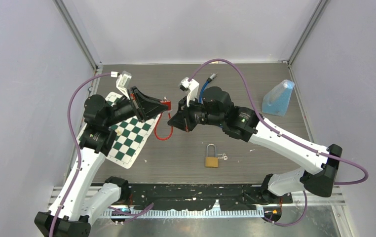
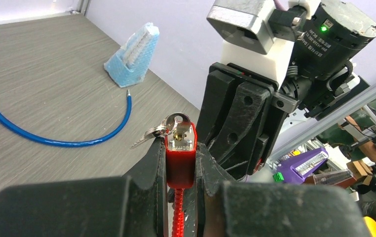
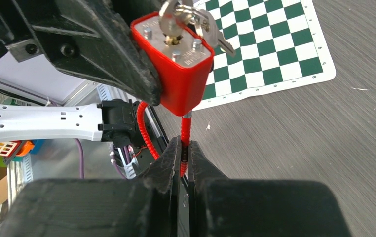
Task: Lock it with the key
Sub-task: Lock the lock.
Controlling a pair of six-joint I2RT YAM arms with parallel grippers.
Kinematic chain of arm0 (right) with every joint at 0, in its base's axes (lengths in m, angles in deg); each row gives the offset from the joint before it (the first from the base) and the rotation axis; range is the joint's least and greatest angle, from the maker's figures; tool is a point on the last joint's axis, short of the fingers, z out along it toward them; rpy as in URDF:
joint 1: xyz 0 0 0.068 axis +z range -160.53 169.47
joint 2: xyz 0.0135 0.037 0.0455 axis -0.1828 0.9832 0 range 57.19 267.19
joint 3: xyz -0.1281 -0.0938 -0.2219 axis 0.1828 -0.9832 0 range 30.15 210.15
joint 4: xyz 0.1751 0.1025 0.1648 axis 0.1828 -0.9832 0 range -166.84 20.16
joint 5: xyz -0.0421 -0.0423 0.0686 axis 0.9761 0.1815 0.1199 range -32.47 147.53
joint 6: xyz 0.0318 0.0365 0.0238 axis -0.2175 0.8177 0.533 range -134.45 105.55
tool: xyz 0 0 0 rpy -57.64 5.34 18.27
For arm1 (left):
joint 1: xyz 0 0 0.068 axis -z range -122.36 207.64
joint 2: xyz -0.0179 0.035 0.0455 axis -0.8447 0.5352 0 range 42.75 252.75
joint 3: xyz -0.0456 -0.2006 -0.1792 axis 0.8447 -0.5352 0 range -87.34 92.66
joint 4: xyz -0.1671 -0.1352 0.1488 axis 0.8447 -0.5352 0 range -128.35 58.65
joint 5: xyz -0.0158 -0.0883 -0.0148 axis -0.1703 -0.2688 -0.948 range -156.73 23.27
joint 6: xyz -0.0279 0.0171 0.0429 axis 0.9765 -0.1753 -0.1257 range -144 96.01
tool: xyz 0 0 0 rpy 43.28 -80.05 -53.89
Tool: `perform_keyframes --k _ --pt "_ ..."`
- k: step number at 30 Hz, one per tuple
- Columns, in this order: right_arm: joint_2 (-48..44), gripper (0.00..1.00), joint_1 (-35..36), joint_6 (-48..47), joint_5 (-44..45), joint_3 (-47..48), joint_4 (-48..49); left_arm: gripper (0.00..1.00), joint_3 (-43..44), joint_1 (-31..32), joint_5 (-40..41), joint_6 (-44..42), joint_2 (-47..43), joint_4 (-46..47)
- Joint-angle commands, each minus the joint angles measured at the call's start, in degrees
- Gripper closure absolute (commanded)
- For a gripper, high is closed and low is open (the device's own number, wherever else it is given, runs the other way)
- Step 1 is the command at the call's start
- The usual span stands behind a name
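**Top view.** Above the counter (image 1: 255, 79), left of centre, the left gripper (image 1: 167, 104) and right gripper (image 1: 171, 119) are brought tip to tip at the red cable lock (image 1: 166, 100). Its red cable (image 1: 162, 132) hangs in a loop beneath. A brass padlock (image 1: 211, 159) lies apart, nearer the bases.

**Left wrist view.** The left jaws are clamped narrowly on the sides of the lock body, key end outward. The key (image 2: 175, 123) is seated in the cylinder.

**Right wrist view.** The right jaws are shut almost fully on the cable, a little below its end pin at the body's underside. Whether the pin is fully home cannot be told.

For a clean lock, the pin is best pressed straight along the body's axis until seated, with the body held unrotated, before the key is turned. A sideways push is likely to jam the pin or twist the lock in the grip.
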Motion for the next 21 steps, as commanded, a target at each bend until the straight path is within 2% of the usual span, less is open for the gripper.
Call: perform_keyframes --k 1,15,21 --pt "-3.2 0.95 0.5 0.2 -1.7 0.7 7.1 1.00 1.5 0.1 1.2 -1.6 -0.2 -1.4" --pt "-3.1 0.95 0.5 1.2 0.5 0.2 8.4 1.00 0.9 0.1 0.2 -1.1 -0.8 -0.6" --pt "-2.2 0.95 0.5 2.0 2.6 -0.8 14.2 1.00 -1.9 0.1 -0.8 2.2 -0.7 3.4"
